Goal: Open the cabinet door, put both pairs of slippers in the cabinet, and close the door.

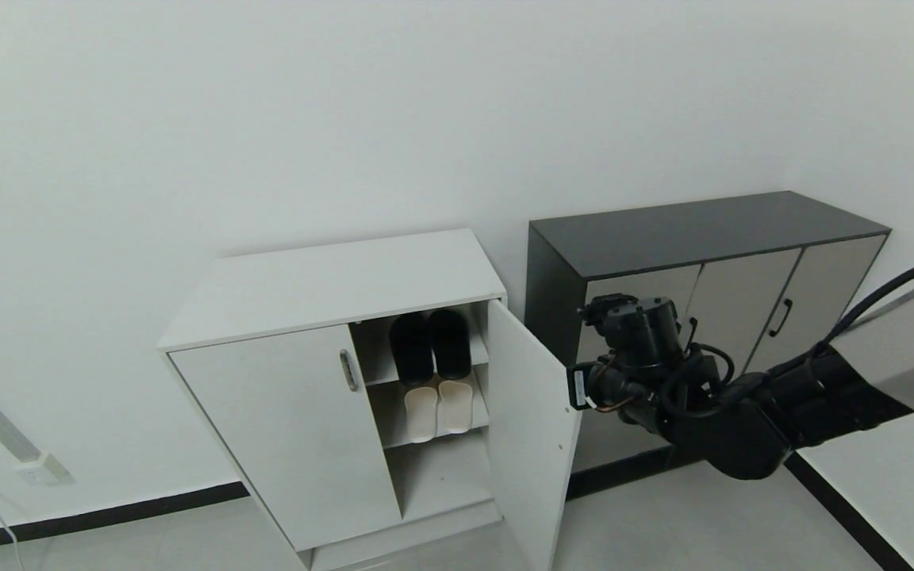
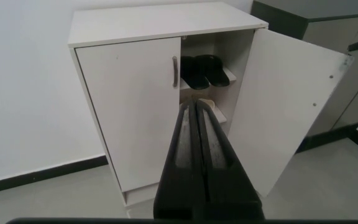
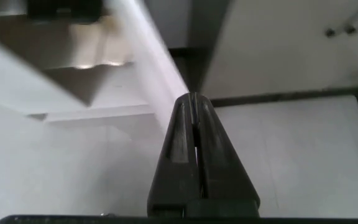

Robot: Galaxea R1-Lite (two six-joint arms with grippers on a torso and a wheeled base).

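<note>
The right door (image 1: 532, 428) of the white cabinet (image 1: 330, 281) stands swung wide open. The black slippers (image 1: 431, 345) sit on the upper shelf and the white slippers (image 1: 439, 408) on the shelf below, so both pairs are inside and closing the door appears to be the one step left. The right gripper (image 3: 194, 102), fingers pressed together, sits just beside the door's free edge on its outer side, between the door and the dark cabinet (image 1: 703, 222); contact cannot be told. A clean close likely calls for a steady push on that outer face near the edge, following the hinge's arc. The left gripper (image 2: 196, 109), fingers likewise together, hangs before the opening, apart from the door.
</note>
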